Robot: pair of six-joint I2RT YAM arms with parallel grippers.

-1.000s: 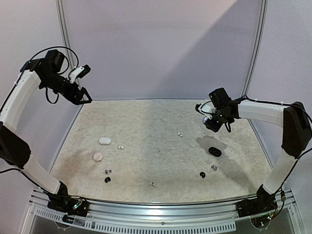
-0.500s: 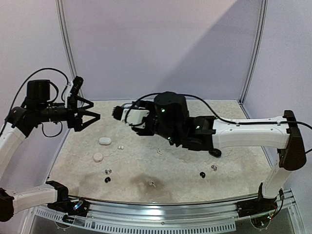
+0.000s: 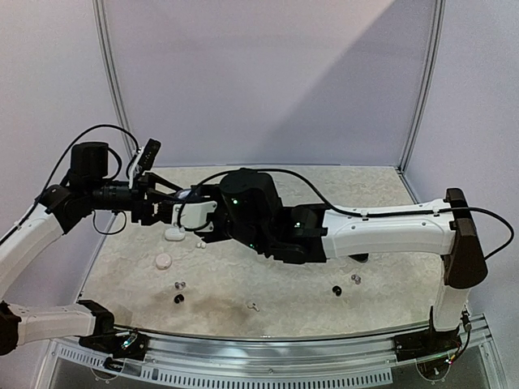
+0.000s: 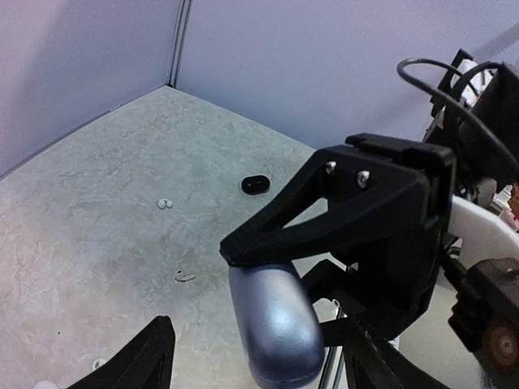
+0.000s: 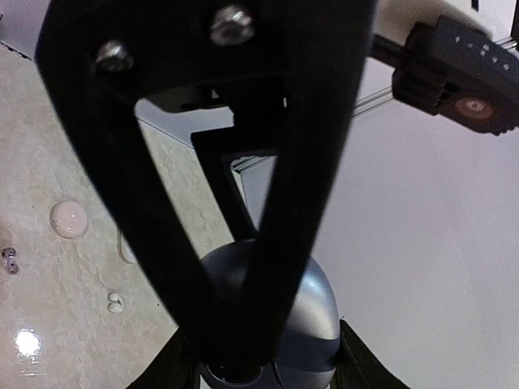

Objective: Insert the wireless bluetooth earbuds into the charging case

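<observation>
From above, the right claw (image 3: 185,211) and left claw (image 3: 169,204) meet at the middle left of the frame, and the tiny earbuds (image 3: 200,244) lie loose on the surface (image 3: 389,190), some white, some black. In the left wrist view, the left claw's fingers (image 4: 150,365) stand spread on both sides of the shiny grey case (image 4: 276,332), low in the middle. In the right wrist view, the right claw pinches that case at the bottom middle. It looks hard, smooth and slippery, so I would squeeze its wide sides, while the earbuds look light and rolly, best pinched softly.
</observation>
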